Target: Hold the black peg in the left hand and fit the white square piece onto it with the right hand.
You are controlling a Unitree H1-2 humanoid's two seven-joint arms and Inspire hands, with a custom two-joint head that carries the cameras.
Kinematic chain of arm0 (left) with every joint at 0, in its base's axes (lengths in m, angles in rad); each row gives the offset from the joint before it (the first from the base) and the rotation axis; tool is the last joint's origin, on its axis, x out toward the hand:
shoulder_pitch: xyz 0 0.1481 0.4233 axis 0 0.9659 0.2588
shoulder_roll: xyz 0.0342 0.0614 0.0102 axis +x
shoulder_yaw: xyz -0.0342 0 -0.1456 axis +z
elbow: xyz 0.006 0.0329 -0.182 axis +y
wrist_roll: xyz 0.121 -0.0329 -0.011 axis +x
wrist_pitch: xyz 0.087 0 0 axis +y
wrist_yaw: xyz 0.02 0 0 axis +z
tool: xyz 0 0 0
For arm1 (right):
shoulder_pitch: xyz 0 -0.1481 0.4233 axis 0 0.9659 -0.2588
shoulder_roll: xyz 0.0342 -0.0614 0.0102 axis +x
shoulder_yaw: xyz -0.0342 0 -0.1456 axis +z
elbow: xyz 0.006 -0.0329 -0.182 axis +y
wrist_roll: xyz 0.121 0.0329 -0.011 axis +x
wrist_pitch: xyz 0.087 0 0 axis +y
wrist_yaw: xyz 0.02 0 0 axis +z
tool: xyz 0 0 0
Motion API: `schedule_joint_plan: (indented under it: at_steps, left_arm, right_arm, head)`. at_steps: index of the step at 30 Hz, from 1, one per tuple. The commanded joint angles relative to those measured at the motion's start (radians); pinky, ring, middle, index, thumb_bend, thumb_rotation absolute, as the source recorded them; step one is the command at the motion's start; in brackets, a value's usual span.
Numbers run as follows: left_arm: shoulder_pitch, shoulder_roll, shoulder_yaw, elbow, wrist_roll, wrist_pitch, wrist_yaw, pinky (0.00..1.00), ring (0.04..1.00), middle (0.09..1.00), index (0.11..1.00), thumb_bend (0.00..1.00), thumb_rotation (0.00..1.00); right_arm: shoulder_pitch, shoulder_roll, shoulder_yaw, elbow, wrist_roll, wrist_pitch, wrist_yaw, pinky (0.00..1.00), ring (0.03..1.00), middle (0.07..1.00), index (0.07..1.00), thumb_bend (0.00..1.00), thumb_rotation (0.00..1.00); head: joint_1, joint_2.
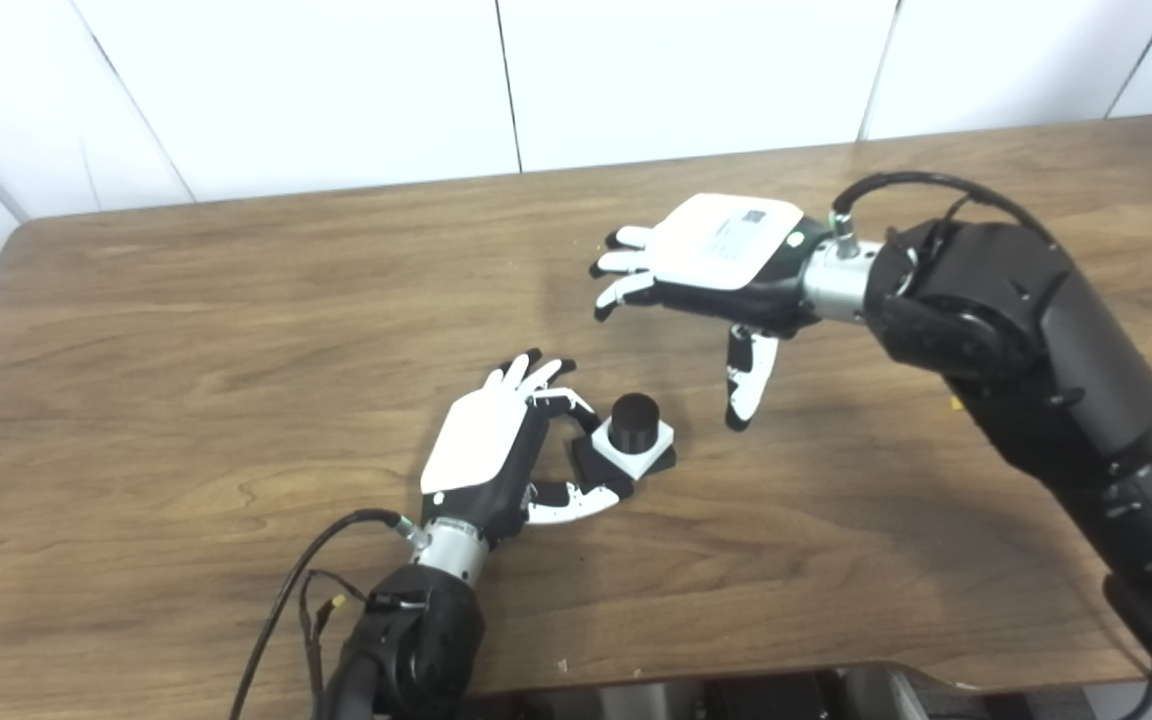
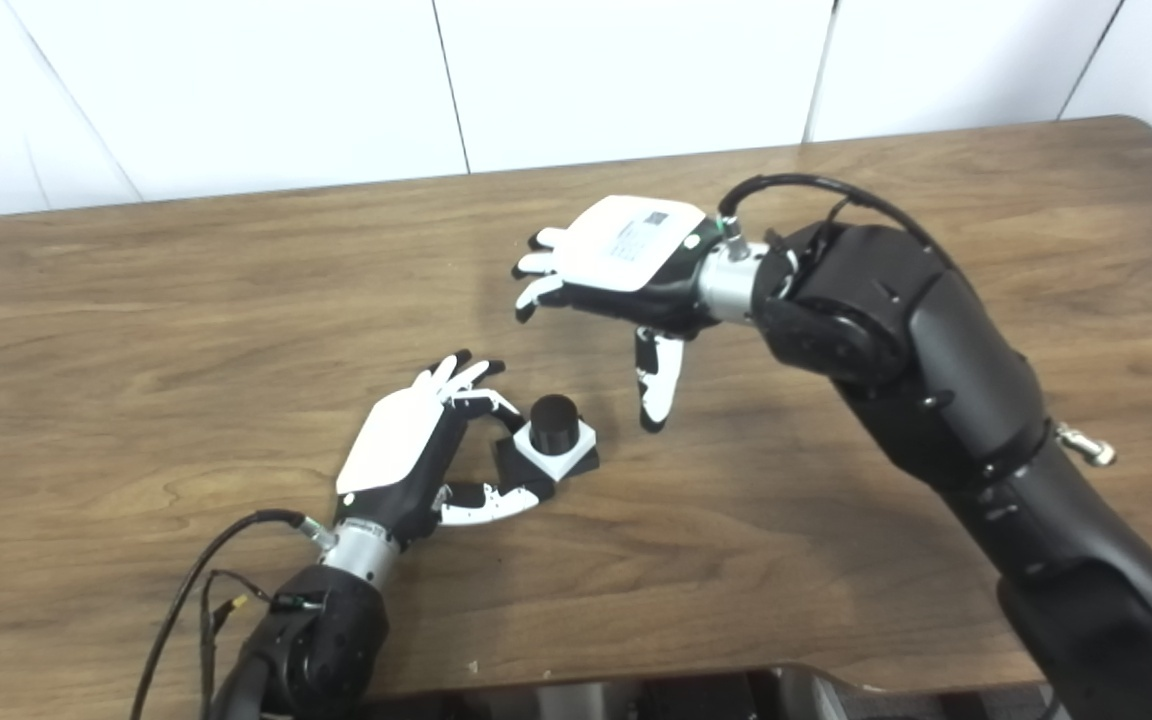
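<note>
The black peg (image 1: 633, 420) stands upright on its black base on the table, just left of centre. The white square piece (image 1: 652, 449) sits around the peg, lying on the base. My left hand (image 1: 496, 450) is beside it on the left, with a curled finger at the base's far corner and the thumb (image 1: 576, 500) at its near corner, pinching the base. My right hand (image 1: 711, 265) hovers up and to the right of the peg, palm down, fingers spread and thumb hanging down, holding nothing and apart from the piece.
The wooden table (image 1: 186, 330) reaches to a white panelled wall at the back. My right forearm (image 1: 1036, 350) crosses the right side of the table. A thin cable (image 1: 306, 570) loops by my left wrist near the front edge.
</note>
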Motion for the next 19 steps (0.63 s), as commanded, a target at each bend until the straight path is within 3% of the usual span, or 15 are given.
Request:
schedule_joint_plan:
  at_steps: [1, 8, 19]
  left_arm:
    - [-0.014, 0.019, 0.015, 0.0, 0.008, 0.0, 0.006, 1.0, 1.0, 0.915, 0.539, 0.61, 0.32]
    - [-0.019, 0.03, 0.022, 0.016, 0.009, -0.013, 0.016, 1.0, 1.0, 0.911, 0.53, 0.61, 0.32]
    - [-0.03, 0.064, 0.042, 0.042, 0.002, -0.03, 0.008, 1.0, 0.999, 0.885, 0.544, 0.63, 0.3]
  right_arm:
    - [-0.024, -0.017, -0.035, -0.03, 0.016, 0.031, -0.014, 0.91, 1.0, 0.963, 0.847, 1.0, 0.21]
    - [0.008, -0.065, -0.081, -0.042, 0.03, 0.051, -0.019, 0.92, 1.0, 0.966, 0.85, 1.0, 0.2]
    - [0.036, -0.124, -0.149, -0.043, 0.057, 0.066, -0.05, 0.92, 1.0, 0.969, 0.852, 1.0, 0.28]
  head:
    - [0.0, 0.002]
    - [-0.007, 0.002]
    - [-0.02, -0.003]
